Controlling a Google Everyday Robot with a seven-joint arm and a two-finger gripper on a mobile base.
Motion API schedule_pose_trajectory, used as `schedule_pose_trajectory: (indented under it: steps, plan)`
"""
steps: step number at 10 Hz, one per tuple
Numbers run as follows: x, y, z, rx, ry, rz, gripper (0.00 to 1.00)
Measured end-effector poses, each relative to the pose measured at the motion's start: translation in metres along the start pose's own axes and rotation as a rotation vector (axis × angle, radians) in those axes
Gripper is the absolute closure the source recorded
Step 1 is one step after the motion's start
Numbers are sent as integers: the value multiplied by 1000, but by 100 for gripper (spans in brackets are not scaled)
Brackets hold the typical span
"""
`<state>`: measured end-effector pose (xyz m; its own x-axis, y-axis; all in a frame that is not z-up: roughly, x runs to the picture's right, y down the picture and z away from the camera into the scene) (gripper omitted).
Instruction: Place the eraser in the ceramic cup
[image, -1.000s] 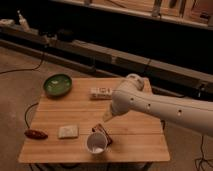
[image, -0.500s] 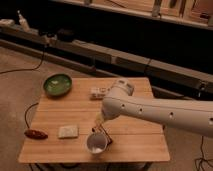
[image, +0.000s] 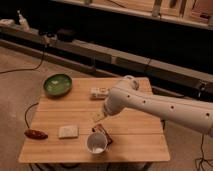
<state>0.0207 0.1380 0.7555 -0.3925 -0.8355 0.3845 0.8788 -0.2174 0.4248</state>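
The ceramic cup (image: 96, 143) is small, white and upright near the front edge of the wooden table (image: 135, 142). The eraser (image: 103, 134), dark with a reddish edge, shows right at the cup's far right rim, tilted. It rests on the table and is not held. My gripper (image: 99, 119) hangs down from the white arm (image: 150, 102) just above the eraser and behind the cup.
A green bowl (image: 57, 84) sits at the far left of the table. A small pale box (image: 98, 92) lies behind the gripper. A pale square pad (image: 68, 131) and a reddish-brown oblong thing (image: 36, 134) lie front left. Cables run along the floor.
The arm has swung a little to the left, and the gripper has shifted slightly above the cup's far rim. The cup and the other objects have not moved.
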Motion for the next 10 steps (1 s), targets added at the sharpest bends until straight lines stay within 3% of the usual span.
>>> schedule_pose_trajectory:
  steps: [2,6,10]
  plan:
    - [2,8,5,-10,-16,8,20]
    - [11,-14,27,-7,-65,-40,20]
    - [6,-34,72,-55,-166,-79,20]
